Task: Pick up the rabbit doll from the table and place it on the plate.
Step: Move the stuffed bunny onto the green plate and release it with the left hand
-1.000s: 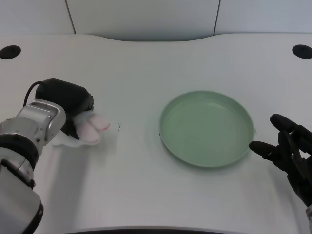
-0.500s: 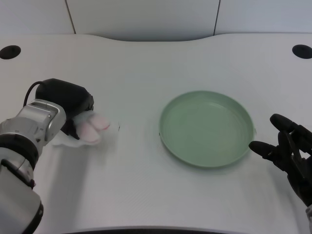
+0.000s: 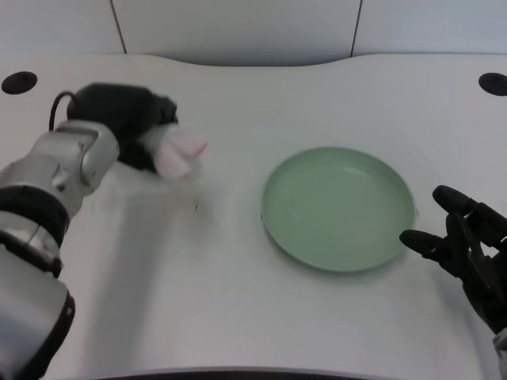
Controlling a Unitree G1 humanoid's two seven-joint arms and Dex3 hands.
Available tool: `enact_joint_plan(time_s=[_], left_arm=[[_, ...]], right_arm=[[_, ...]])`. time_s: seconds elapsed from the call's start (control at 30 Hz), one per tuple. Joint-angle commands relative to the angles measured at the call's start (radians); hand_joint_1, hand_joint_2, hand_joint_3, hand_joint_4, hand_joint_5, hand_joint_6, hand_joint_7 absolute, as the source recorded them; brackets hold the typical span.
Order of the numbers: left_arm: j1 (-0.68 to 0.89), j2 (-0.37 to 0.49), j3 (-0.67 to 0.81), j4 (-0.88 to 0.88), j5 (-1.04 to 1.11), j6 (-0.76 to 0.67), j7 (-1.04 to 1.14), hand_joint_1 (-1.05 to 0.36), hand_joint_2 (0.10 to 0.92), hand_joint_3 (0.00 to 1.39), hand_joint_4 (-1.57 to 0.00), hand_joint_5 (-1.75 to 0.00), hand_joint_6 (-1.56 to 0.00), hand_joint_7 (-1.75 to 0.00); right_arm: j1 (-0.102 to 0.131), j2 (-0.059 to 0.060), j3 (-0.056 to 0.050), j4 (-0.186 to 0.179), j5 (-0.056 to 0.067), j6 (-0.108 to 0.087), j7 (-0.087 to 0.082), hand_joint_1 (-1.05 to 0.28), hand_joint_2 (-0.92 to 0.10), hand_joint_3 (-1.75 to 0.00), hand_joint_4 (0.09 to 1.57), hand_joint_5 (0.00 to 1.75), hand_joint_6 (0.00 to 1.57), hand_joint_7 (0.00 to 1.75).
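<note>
Since the earlier frame the left hand [image 3: 131, 119] rises from the table [image 3: 238, 301] toward the upper right of the frame, its fingers wrapped around the rabbit doll [image 3: 176, 152]. White and pink ears jut out rightward, blurred. Right of centre, well apart, sits the green plate [image 3: 273, 218].

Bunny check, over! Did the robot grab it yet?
Left hand holds rabbit doll, up off the table. Green plate holds nothing yet. Nothing lies between doll and plate.
</note>
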Motion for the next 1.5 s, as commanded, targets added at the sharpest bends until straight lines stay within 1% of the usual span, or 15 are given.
enact_joint_plan(time_s=[0.03,0.1,0.13,0.2,0.27,0.37,0.6,0.8,0.93,1.0,1.03,1.13,1.23,1.37,1.5], left_arm=[[-0.015,-0.023,-0.009,0.001,0.008,0.005,0.000,-0.17,0.884,0.07,-0.70,-1.69,-0.62,-1.72],[-0.020,-0.032,-0.014,0.002,0.012,0.005,0.000,-0.18,0.886,0.07,-0.74,-1.73,-0.61,-1.74],[-0.020,-0.033,-0.015,0.002,0.013,0.003,0.002,-0.18,0.902,0.08,-0.68,-1.55,-0.63,-1.53],[-0.021,-0.034,-0.019,0.003,0.016,0.004,0.006,-0.18,0.897,0.07,-0.67,-1.51,-0.66,-1.44],[-0.021,-0.033,-0.020,0.004,0.018,0.006,0.008,-0.18,0.892,0.07,-0.67,-1.68,-0.61,-1.62],[-0.020,-0.035,-0.016,0.006,0.014,0.014,0.000,-0.19,0.888,0.06,-0.69,-1.73,-0.59,-1.72],[-0.010,-0.034,-0.010,0.010,0.008,0.013,0.002,-0.20,0.913,0.07,-0.67,-1.75,-0.57,-1.74],[-0.020,-0.065,-0.007,0.008,0.005,-0.003,0.008,-0.20,0.914,0.13,-0.67,-1.74,-0.58,-1.74],[-0.039,-0.099,-0.021,0.006,0.018,0.004,0.001,-0.22,0.917,0.10,-0.64,-1.40,-0.65,-1.33],[-0.046,-0.122,-0.024,0.006,0.019,0.007,0.004,-0.22,0.920,0.09,-0.64,-1.36,-0.67,-1.28],[-0.051,-0.139,-0.026,0.006,0.021,0.009,0.006,-0.21,0.910,0.09,-0.67,-1.43,-0.65,-1.47],[-0.060,-0.165,-0.025,0.008,0.019,0.007,0.003,-0.21,0.914,0.09,-0.68,-1.55,-0.59,-1.68],[-0.061,-0.167,-0.024,0.011,0.019,0.006,0.003,-0.21,0.917,0.09,-0.68,-1.58,-0.57,-1.72],[-0.078,-0.215,-0.043,0.009,0.035,0.022,0.002,-0.21,0.891,0.08,-0.69,-1.73,-0.60,-1.74],[-0.086,-0.239,-0.051,0.011,0.038,0.036,-0.007,-0.20,0.889,0.08,-0.70,-1.75,-0.60,-1.75]], right_arm=[[-0.009,-0.008,-0.018,0.019,0.011,-0.005,-0.004,-0.27,-0.92,-0.37,0.92,0.51,0.97,0.00],[-0.012,-0.010,-0.019,0.023,0.009,-0.006,-0.003,-0.27,-0.92,-0.37,0.92,0.51,0.97,0.00],[-0.012,-0.011,-0.019,0.024,0.008,-0.008,-0.001,-0.28,-0.92,-0.37,0.93,0.51,0.97,0.00],[-0.012,-0.010,-0.019,0.018,0.006,0.001,-0.010,-0.28,-0.92,-0.37,0.93,0.52,0.97,0.01],[-0.012,-0.008,-0.018,0.010,0.005,0.011,-0.021,-0.28,-0.92,-0.37,0.94,0.52,0.98,0.01],[-0.013,-0.011,-0.014,0.020,0.001,-0.009,-0.006,-0.28,-0.92,-0.37,0.93,0.52,0.97,0.00],[-0.018,-0.011,-0.010,0.038,-0.005,-0.029,0.001,-0.28,-0.92,-0.40,0.92,0.52,0.95,0.00],[-0.019,-0.013,-0.009,0.035,-0.008,-0.018,-0.007,-0.29,-0.92,-0.36,0.91,0.52,0.95,0.00],[-0.021,-0.014,-0.012,0.044,-0.009,-0.027,0.001,-0.29,-0.92,-0.37,0.90,0.53,0.96,0.00],[-0.021,-0.010,-0.014,0.041,-0.009,-0.025,-0.007,-0.29,-0.92,-0.38,0.90,0.53,0.96,0.00],[-0.021,-0.007,-0.015,0.039,-0.009,-0.023,-0.013,-0.29,-0.92,-0.37,0.91,0.53,0.96,0.01],[-0.021,-0.007,-0.015,0.051,-0.010,-0.042,0.003,-0.29,-0.92,-0.37,0.91,0.53,0.96,0.00],[-0.022,-0.008,-0.015,0.056,-0.009,-0.048,0.007,-0.28,-0.92,-0.38,0.90,0.53,0.96,0.00],[-0.011,0.002,-0.004,0.030,-0.013,-0.026,-0.013,-0.28,-0.92,-0.38,0.90,0.53,0.95,0.00],[-0.009,0.004,0.001,0.026,-0.017,-0.021,-0.022,-0.28,-0.92,-0.37,0.90,0.53,0.96,0.01]])
